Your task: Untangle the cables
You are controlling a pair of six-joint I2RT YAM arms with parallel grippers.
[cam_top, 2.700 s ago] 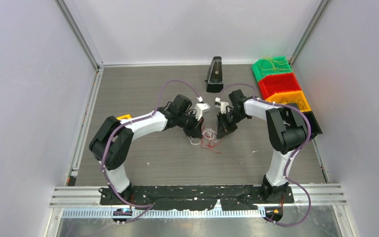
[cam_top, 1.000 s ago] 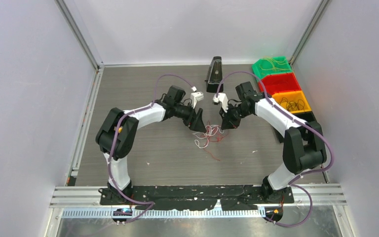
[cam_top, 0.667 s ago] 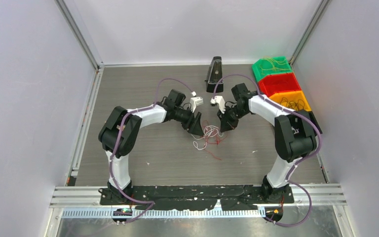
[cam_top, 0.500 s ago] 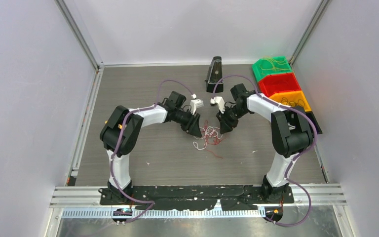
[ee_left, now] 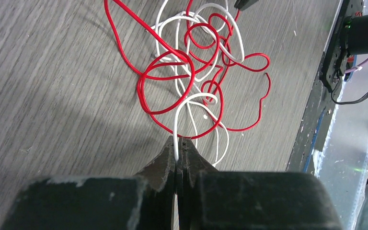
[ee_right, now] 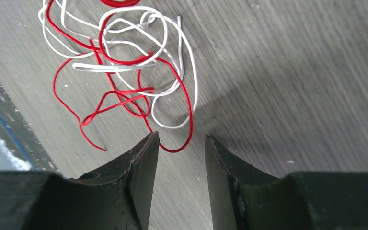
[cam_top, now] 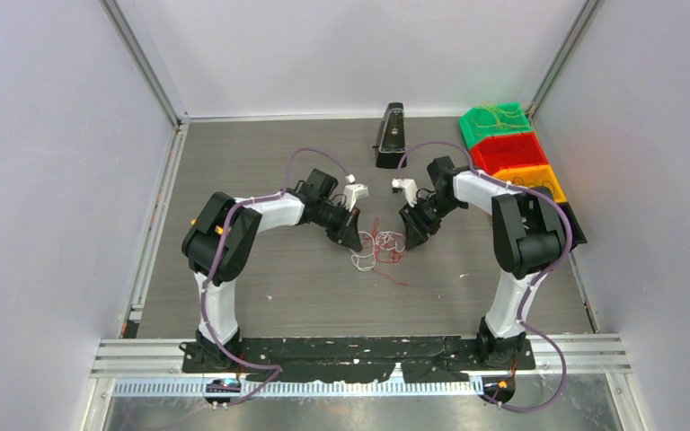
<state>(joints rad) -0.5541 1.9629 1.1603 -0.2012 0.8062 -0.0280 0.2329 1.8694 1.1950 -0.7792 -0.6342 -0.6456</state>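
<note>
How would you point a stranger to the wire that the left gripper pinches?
In the middle of the grey table lies a tangle of red and white wires. At its left edge the left gripper is shut on one white wire, which arches out from between its jaws; every other strand lies loose.

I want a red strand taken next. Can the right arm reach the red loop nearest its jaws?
Likely yes: the jaws of the right arm stand open and the end of the red loop shows between their tips, nothing covering it. The left arm pinches a white cable across the tangle, clear of it.
</note>
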